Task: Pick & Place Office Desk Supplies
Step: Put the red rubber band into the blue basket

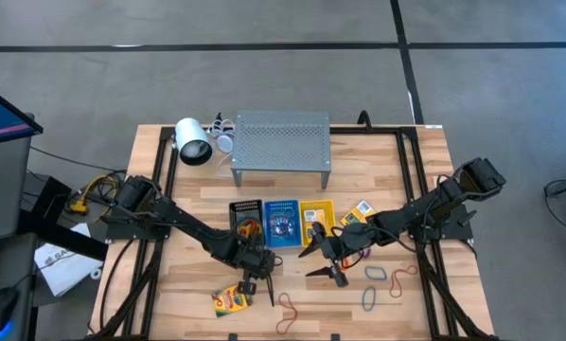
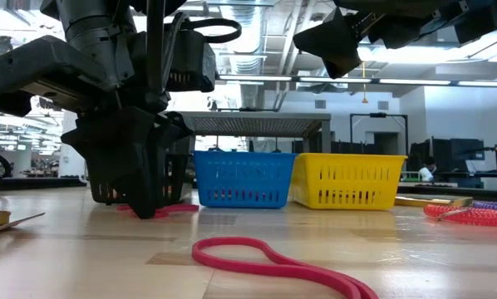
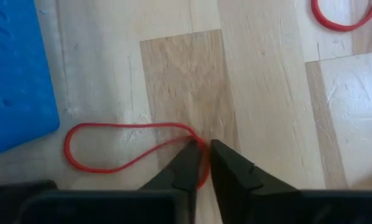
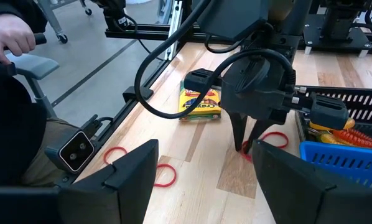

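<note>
My left gripper (image 3: 201, 163) is down on the wooden worktop (image 3: 267, 93) just in front of the black mesh basket (image 1: 246, 220), its fingers pinching one end of a thin red rubber-band loop (image 3: 105, 146) that lies flat on the wood. My right gripper (image 1: 323, 258) hovers spread wide near the yellow basket (image 1: 317, 220), holding nothing. I judge much is left: several loose bands and a yellow-and-green crayon box (image 1: 231, 300) lie near the front edge.
</note>
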